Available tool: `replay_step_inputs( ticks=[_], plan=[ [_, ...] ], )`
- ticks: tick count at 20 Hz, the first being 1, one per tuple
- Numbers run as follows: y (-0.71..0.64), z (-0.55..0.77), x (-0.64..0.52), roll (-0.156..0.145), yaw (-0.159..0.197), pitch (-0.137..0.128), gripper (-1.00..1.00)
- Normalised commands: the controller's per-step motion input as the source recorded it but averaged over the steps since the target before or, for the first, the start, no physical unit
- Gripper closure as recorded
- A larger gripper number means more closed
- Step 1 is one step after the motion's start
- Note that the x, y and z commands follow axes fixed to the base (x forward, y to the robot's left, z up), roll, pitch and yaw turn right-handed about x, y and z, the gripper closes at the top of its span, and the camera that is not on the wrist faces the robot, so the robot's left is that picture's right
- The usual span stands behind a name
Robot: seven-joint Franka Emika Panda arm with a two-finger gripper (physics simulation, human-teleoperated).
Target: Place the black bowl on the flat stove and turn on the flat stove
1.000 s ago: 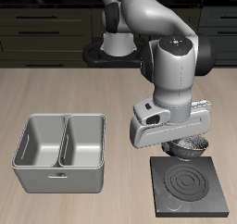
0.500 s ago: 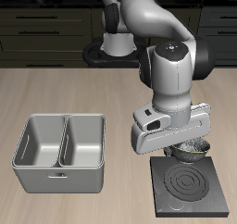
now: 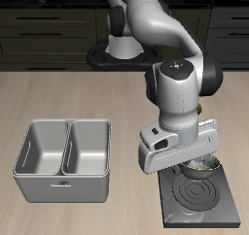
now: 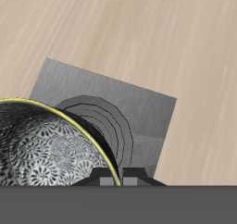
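The black bowl (image 3: pixel 203 165), with a speckled grey-white inside, hangs from my gripper (image 3: pixel 198 161), which is shut on its rim. It is just above the back part of the flat stove (image 3: pixel 199 196), a black square plate with dark burner rings near the table's front edge. In the wrist view the bowl (image 4: pixel 46 152) is close up with the stove (image 4: pixel 111 91) under and beyond it, and my gripper (image 4: pixel 125 178) pinches the rim. My hand hides part of the bowl in the exterior view. I cannot make out the stove's knob.
A grey two-compartment metal tray (image 3: pixel 63 159) stands on the wooden table (image 3: pixel 58 98) beside the stove, with a gap of bare table between them. Dark cabinets run along the back behind the robot base (image 3: pixel 122 47).
My gripper has carried the bowl toward the table's front edge and lower, from behind the stove to over its back part.
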Motion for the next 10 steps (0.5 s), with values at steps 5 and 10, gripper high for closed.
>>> replay_step_inputs(
  ticks=[5, 10],
  plan=[
    [0.07, -0.14, 0.04, 0.017, 0.023, 0.013, 1.00],
    [-0.03, -0.02, 0.02, -0.022, 0.042, -0.005, 1.00]
  ],
)
